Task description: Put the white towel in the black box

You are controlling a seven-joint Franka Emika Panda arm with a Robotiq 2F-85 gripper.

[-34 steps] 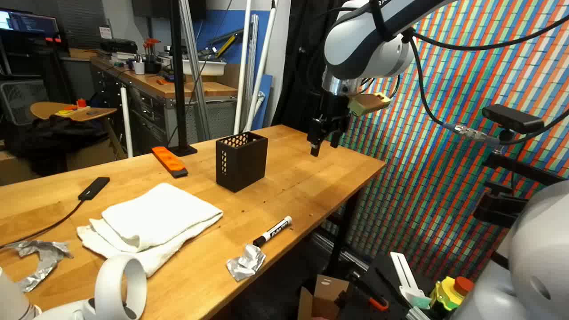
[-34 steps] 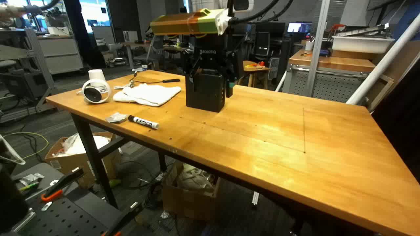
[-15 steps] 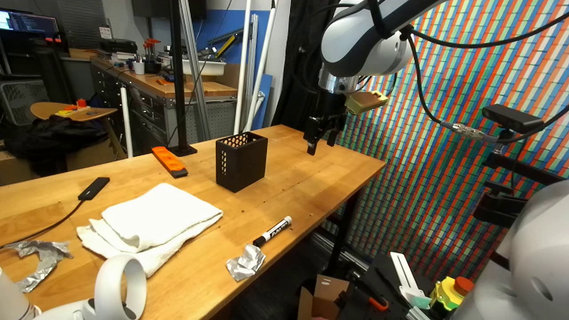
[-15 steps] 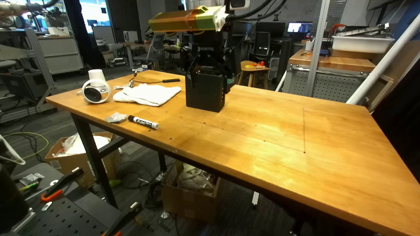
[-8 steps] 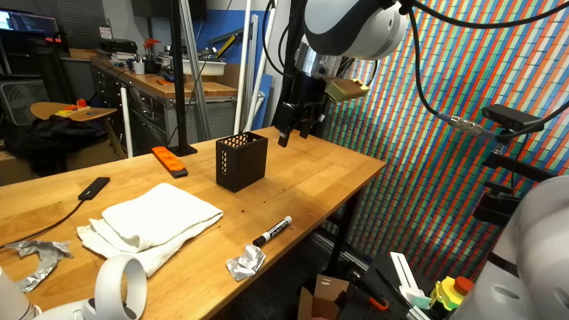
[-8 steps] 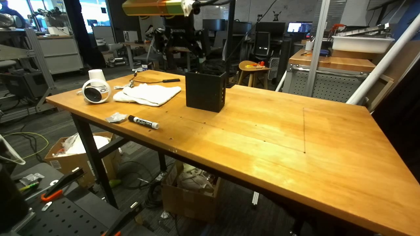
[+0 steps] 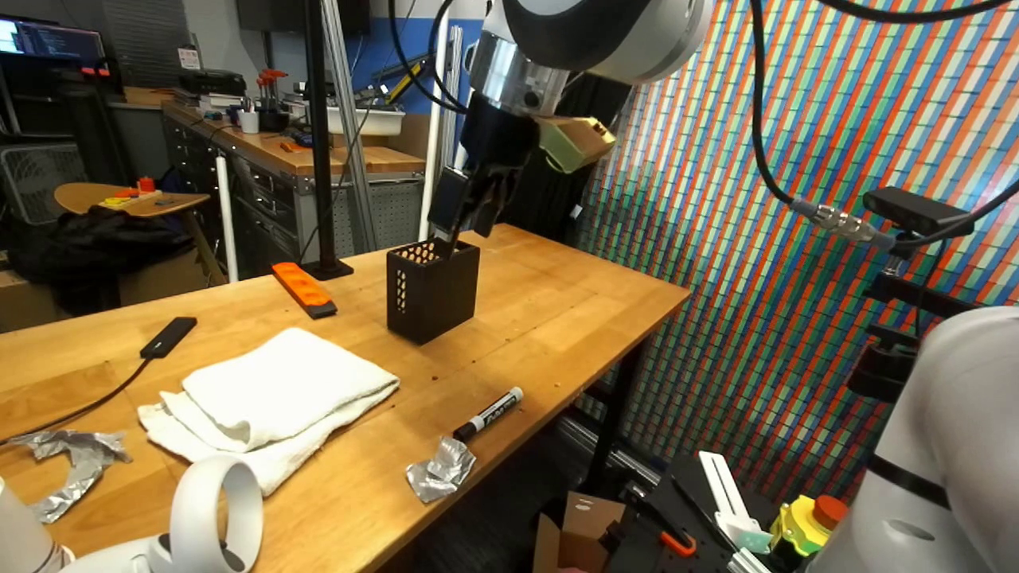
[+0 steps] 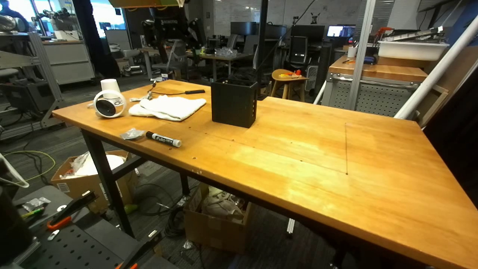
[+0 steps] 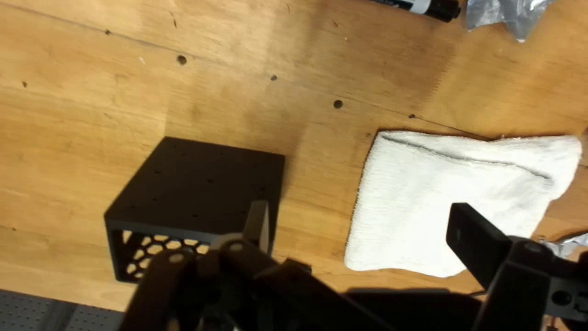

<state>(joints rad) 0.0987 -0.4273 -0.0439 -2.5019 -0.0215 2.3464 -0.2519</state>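
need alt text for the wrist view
An open gripper above a wooden tabletop, one finger overlapping a black honeycomb-mesh box at left, the other a folded white towel at right. Cropped at top: a black-capped marker and a crumpled foil-like scrap.

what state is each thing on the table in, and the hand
Black box: upright, open at the top
White towel: folded, lying flat outside the box
Hand: open, holding nothing
Marker: capped, lying on its side
Silver scrap by the marker: crumpled
Curved silver strip: wrinkled
Orange object: lying flat
Small black device: lying flat
White ringed device: on or off, cannot tell
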